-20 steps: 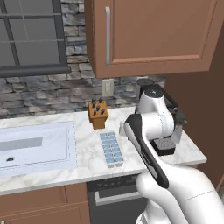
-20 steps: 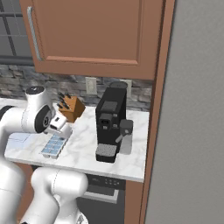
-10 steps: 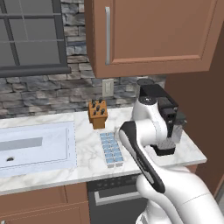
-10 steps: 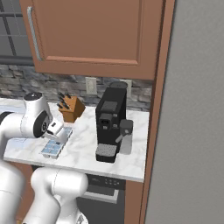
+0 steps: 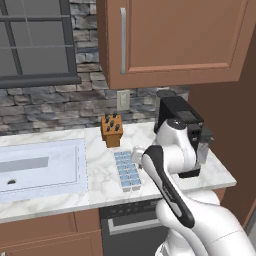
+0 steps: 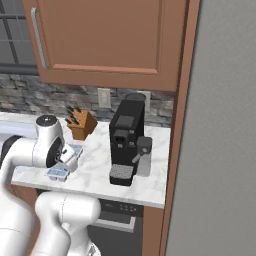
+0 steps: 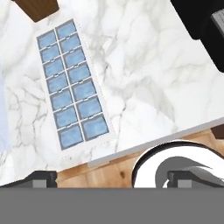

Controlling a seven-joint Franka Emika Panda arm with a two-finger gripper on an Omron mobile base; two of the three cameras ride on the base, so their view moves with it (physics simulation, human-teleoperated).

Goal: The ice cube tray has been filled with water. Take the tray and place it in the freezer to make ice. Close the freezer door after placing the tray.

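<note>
Arm poised above the counter, tray not yet taken.
The ice cube tray (image 7: 73, 84) lies flat on the marble counter (image 7: 144, 78) beside the knife block (image 5: 112, 130), its long axis running away from the counter edge. The gripper (image 7: 111, 178) hovers above, jaws spread wide and empty; every cell holds water.

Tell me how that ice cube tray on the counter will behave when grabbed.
The ice cube tray looks like a stiff, shallow moulding, so it probably won't flex. Its cells appear filled, so tilting would likely spill. The gripper is open; the thin rim may slip.
</note>
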